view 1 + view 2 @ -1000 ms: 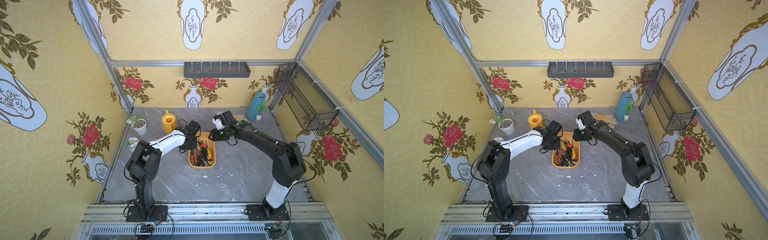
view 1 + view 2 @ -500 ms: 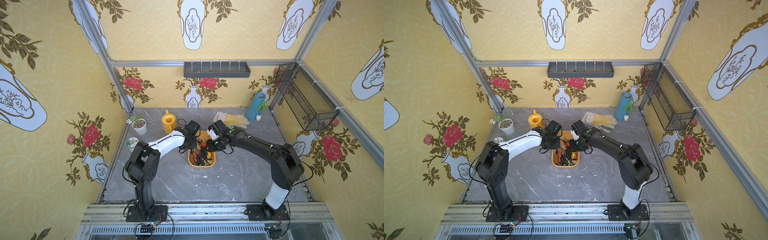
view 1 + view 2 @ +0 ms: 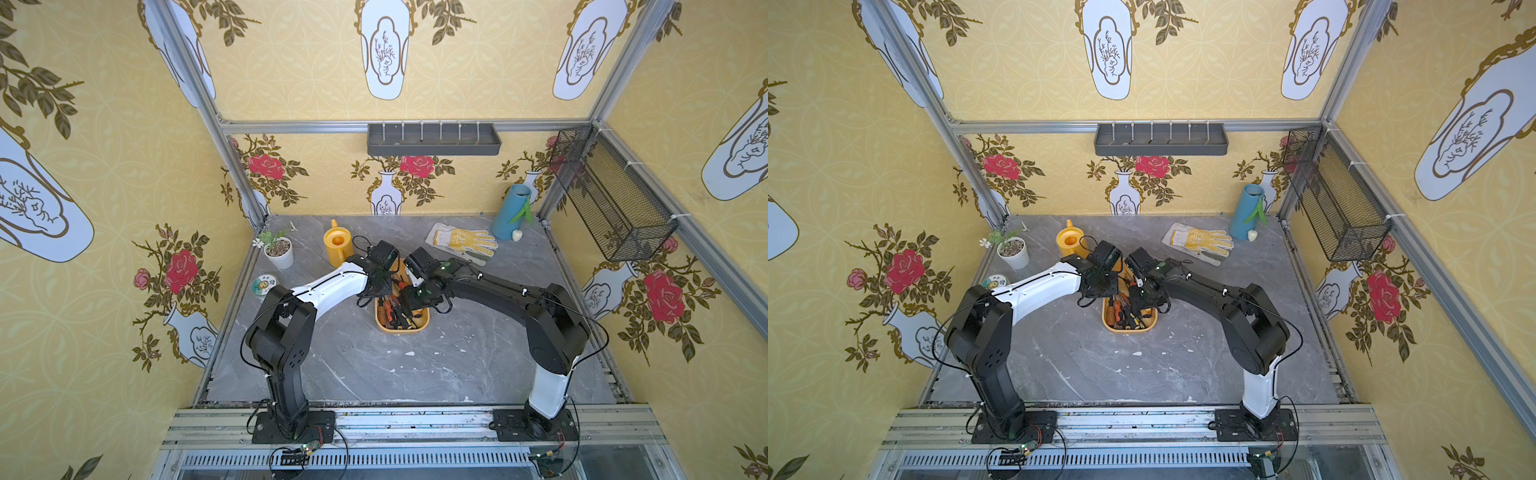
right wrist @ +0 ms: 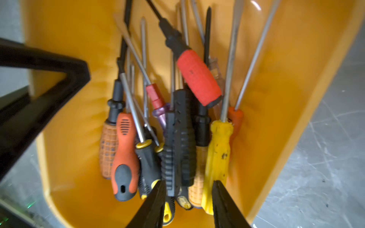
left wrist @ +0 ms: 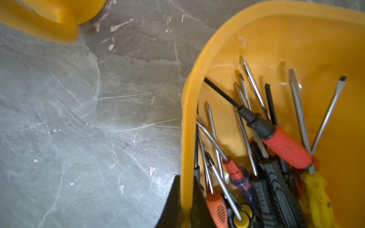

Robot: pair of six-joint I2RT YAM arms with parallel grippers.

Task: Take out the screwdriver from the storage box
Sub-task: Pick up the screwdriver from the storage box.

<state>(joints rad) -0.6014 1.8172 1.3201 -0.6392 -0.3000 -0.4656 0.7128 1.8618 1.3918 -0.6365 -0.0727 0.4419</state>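
Only in left wrist view is left gripper [image 5: 185, 189] seen clamped on side rim of storage box [image 5: 186, 128]; in both top views this grip is hidden by wrists. In right wrist view, right gripper [image 4: 189, 182] is seen with jaws apart, straddling black-handled screwdriver [image 4: 183, 138] (contact cannot be told). Box is set mid-table, filled with heaped screwdrivers [image 3: 1125, 311]; red-handled screwdriver [image 4: 197, 77] laid topmost. Yellow watering can [image 3: 337, 246] stands just beside box; work glove [image 3: 463, 242] and potted plant [image 3: 279, 252] lie farther off.

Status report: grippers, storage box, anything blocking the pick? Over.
Left gripper shut on rim of shallow yellow-orange plastic storage box. Right gripper open over black ribbed screwdriver handle, nothing held. Yellow plastic screwdriver handle crowds close beside.
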